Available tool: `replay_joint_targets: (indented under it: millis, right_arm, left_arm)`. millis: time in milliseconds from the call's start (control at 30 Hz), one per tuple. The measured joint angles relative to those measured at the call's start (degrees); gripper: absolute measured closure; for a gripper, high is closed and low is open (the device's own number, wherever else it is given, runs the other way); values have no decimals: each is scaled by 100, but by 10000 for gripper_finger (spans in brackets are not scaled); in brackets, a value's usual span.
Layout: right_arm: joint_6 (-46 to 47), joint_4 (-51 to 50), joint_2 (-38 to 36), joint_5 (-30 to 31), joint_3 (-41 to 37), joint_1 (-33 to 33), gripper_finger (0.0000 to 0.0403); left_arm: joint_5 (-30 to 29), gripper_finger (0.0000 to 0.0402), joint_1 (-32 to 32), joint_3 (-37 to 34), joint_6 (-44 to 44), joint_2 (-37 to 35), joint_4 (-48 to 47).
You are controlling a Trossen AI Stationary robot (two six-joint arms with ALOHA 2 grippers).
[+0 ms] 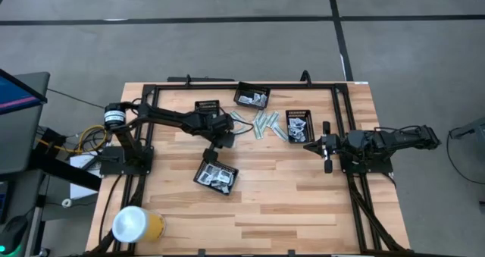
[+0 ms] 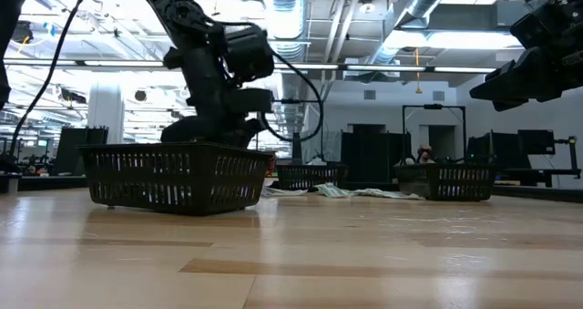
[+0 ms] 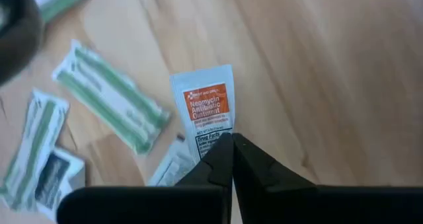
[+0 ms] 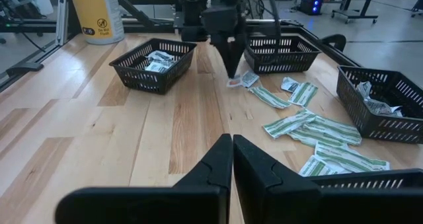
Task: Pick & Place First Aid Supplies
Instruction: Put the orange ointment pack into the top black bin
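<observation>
1. Four black mesh trays (image 1: 218, 177) are sitting on the wooden table (image 1: 288, 204).
2. One orange-labelled ointment sachet (image 3: 206, 112) is held just above the table, its edge pinched in the closed left gripper (image 3: 231, 143).
3. One right gripper (image 4: 232, 145) is hovering closed, holding nothing.
4. Several green-white strips (image 1: 261, 123) are lying loose between the trays.

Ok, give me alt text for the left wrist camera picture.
The left gripper's dark fingers are shut on the lower edge of a white ointment sachet with an orange label, just above the wooden table. Green-striped strips lie beside it.

orange-marked white sachet (image 3: 205, 112) — held above table
</observation>
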Motion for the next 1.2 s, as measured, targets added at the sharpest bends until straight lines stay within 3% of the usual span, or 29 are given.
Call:
replay_joint_targets:
  millis: [400,767,1000,1200]
  right_arm:
    - [-1,1,0,-2,0,-2,395]
    - [-1,1,-2,-2,0,-2,395]
    - [-1,-1,-1,-2,0,-2,395]
    - [0,1,-1,-3,0,-2,395]
  left_arm:
    - [-867,397,-191,4,954,-531,719]
    - [-1238,395,-22,9,1392,-644,1278]
    - [-1294,395,268,12,850,-743,1540]
    - [-971,393,677,11,-465,-1042,1950]
